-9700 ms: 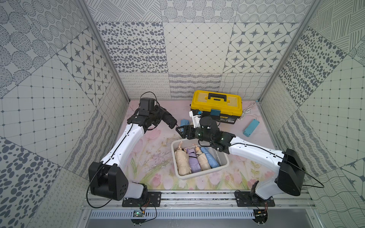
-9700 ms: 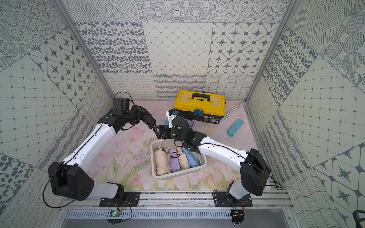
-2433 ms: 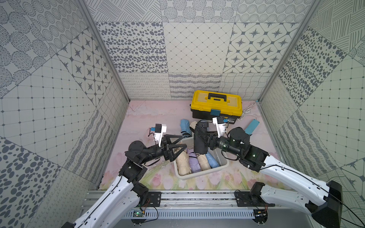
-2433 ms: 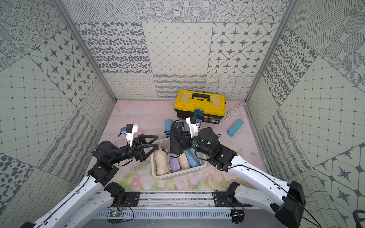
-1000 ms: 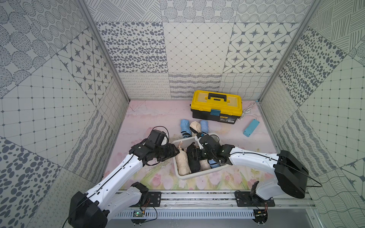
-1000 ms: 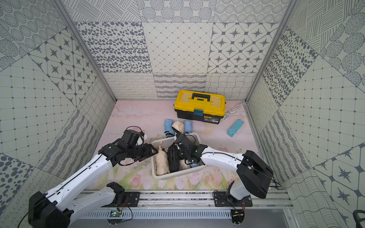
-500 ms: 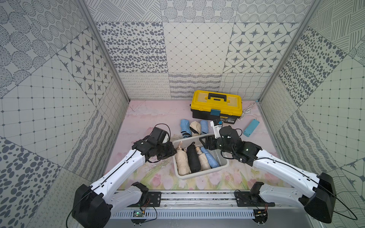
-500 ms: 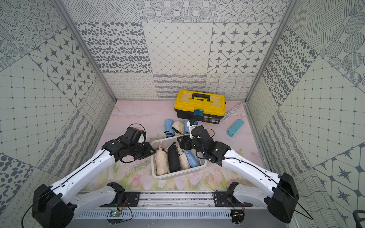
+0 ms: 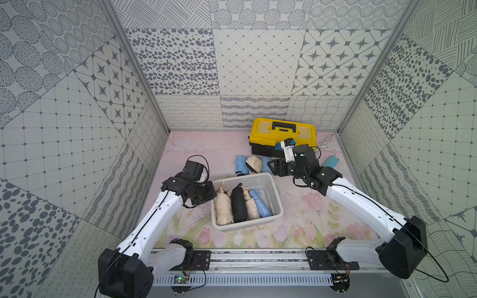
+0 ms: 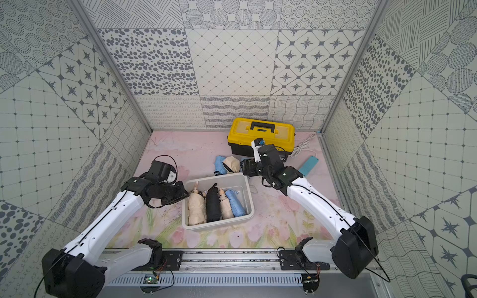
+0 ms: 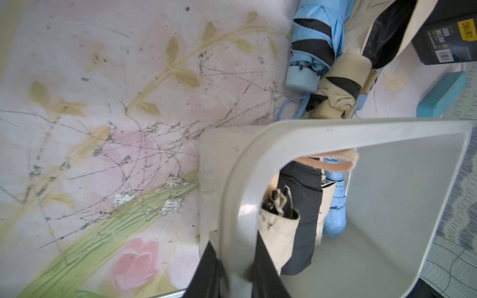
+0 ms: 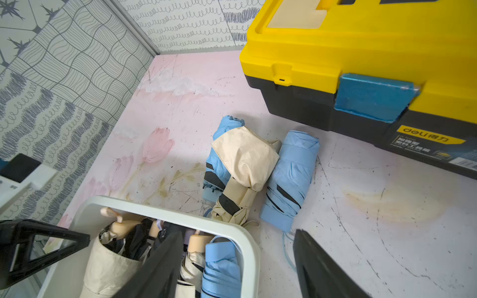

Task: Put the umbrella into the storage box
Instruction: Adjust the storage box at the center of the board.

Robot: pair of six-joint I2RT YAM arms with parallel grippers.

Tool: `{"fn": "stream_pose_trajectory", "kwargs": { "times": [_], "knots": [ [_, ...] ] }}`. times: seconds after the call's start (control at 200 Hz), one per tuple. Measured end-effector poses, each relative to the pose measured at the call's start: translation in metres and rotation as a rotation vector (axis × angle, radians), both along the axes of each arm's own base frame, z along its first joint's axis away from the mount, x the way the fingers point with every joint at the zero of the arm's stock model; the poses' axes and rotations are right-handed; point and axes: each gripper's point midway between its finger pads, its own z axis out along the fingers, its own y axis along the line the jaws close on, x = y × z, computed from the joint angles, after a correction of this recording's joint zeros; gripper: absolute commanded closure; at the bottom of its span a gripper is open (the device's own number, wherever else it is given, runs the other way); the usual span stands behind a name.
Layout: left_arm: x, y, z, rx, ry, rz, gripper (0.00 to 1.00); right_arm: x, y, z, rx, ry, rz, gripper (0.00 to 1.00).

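The white storage box (image 9: 278, 198) (image 10: 249, 200) sits mid-table. It holds several folded umbrellas side by side, among them a black umbrella (image 9: 238, 203) (image 10: 213, 203) between beige ones and a blue one at the right. My left gripper (image 9: 213, 193) (image 11: 236, 273) is shut on the box's left rim (image 11: 258, 144), one finger on each side of the wall. My right gripper (image 9: 274, 167) (image 12: 237, 233) hangs open and empty above the box's far right corner. Just behind the box lie a blue umbrella (image 12: 291, 178), a beige umbrella (image 12: 245, 160) and another blue umbrella (image 12: 220, 134).
A yellow-lidded black toolbox (image 9: 282, 134) (image 12: 361, 51) stands at the back, close behind the loose umbrellas. A teal block (image 9: 331, 162) and a white cable (image 10: 302, 147) lie at the back right. Patterned walls enclose the table on three sides.
The right gripper let go of the black umbrella in the box, rose and drew back toward the toolbox, opening. The left gripper closed on the box's left rim.
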Motion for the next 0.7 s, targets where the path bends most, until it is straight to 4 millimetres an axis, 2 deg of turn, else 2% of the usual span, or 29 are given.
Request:
{"fn": "stream_pose_trajectory", "kwargs": {
  "times": [0.135,0.295,0.32,0.395,0.585,0.7],
  "knots": [
    [0.001,0.016,0.004,0.063,-0.004,-0.007,1.0,0.013,0.001,-0.027,-0.039,0.059,-0.04,0.26],
    [0.0,0.03,0.005,0.119,-0.002,-0.019,1.0,0.026,-0.008,-0.067,-0.091,0.147,-0.159,0.25],
    [0.0,0.032,0.005,0.127,-0.003,-0.021,0.97,0.028,-0.009,-0.075,-0.1,0.161,-0.177,0.24],
    [0.0,0.036,0.004,0.147,-0.004,-0.028,0.84,0.032,-0.012,-0.094,-0.122,0.198,-0.218,0.24],
    [0.004,0.041,0.006,0.177,-0.031,-0.054,0.34,0.043,-0.014,-0.13,-0.17,0.253,-0.275,0.22],
    [0.009,0.039,0.013,0.169,-0.081,-0.062,0.18,0.05,-0.012,-0.139,-0.169,0.26,-0.284,0.22]
  ]
}}
